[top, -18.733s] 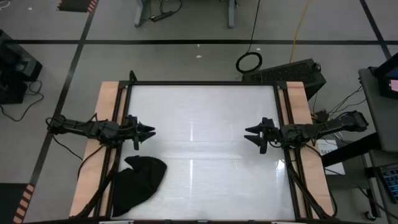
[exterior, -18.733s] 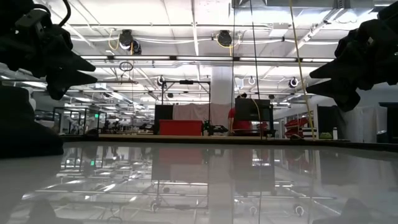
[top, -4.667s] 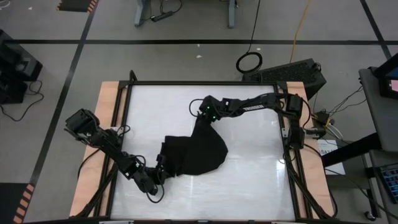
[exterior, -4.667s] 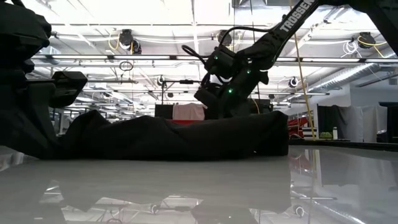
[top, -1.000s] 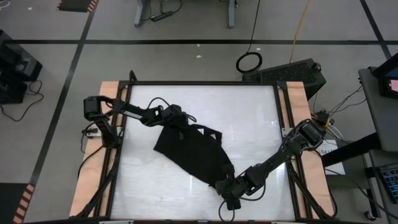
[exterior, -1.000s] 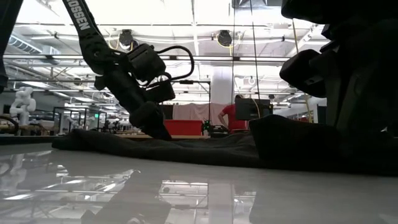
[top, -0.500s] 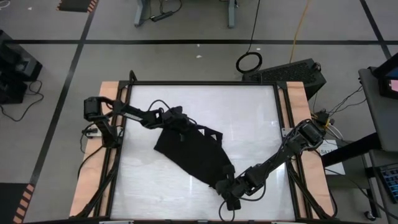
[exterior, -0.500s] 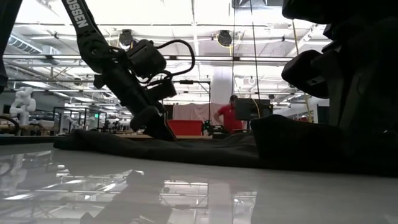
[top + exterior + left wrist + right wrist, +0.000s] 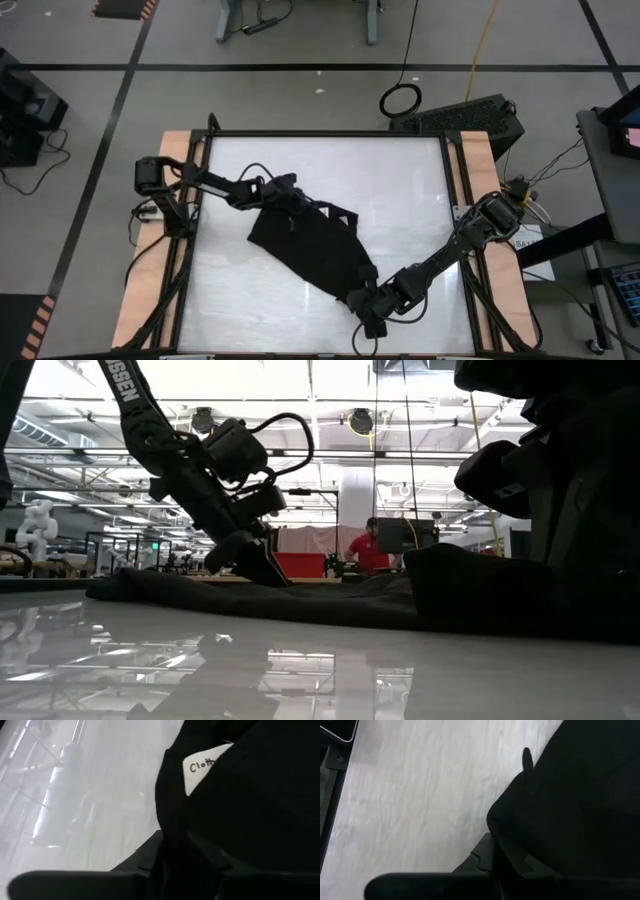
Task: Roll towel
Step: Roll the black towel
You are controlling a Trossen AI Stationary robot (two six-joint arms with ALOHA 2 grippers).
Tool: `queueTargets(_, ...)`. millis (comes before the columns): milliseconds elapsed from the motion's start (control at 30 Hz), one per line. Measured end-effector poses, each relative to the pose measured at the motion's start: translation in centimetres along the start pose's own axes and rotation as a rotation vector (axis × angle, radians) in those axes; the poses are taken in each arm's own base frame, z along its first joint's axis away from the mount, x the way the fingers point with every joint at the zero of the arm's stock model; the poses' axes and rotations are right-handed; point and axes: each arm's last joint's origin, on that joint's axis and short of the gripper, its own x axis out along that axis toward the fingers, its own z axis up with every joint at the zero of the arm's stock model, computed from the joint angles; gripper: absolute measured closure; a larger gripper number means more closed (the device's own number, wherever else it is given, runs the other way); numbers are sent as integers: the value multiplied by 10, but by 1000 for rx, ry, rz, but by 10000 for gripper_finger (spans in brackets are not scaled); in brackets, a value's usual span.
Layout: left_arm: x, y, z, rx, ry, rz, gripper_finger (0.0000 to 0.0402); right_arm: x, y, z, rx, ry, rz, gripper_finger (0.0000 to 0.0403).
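Observation:
The black towel (image 9: 315, 245) lies spread out on the white table, running slantwise from far left to near right. My left gripper (image 9: 290, 205) is at its far-left corner and has cloth between its fingers, close to a white tag (image 9: 202, 767). My right gripper (image 9: 358, 298) is shut on the near-right corner. In the low view the towel (image 9: 330, 600) lies low and flat under the left gripper (image 9: 262, 572). It rises in a bunch (image 9: 470, 585) at the right arm. My left gripper pinches the towel's edge (image 9: 172, 832) at the far-left corner, just beside the tag. It comes slanting down from the table's left. The cloth there rests slack on the table. One layer or several, I cannot tell. My right gripper pinches the towel's near-right corner (image 9: 507, 837) between its two fingers. It slants steeply down from the table's near right. The cloth is gathered into a raised bunch at the fingers, and the rest lies on the table.
A black frame (image 9: 325, 133) and wooden side boards (image 9: 170, 190) border the table. Bare white surface (image 9: 400, 180) lies at the far right and at the near left (image 9: 240, 300). A person in a red shirt (image 9: 370, 550) stands in the room beyond.
My left gripper has rolled a little about its own pointing line at the towel's far-left corner. The towel lies as it did.

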Motion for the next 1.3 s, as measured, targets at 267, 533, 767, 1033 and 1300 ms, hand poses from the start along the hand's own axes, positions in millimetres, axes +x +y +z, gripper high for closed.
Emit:
queueTargets(267,0,-1,0,43,41,109,384,0,0,0,11,0,0,403)
queueTargets(533,-3,-6,5,106,51,178,390,0,-3,-5,49,51,-30,403)
queueTargets(767,-12,-14,7,166,102,213,390,-5,-10,-15,110,126,-140,365)
queueTargets(1033,-27,-24,2,197,240,205,390,-34,-9,-10,116,24,-219,238)
queueTargets(1300,-35,-28,1,164,266,190,389,-39,1,1,13,-130,-194,191)
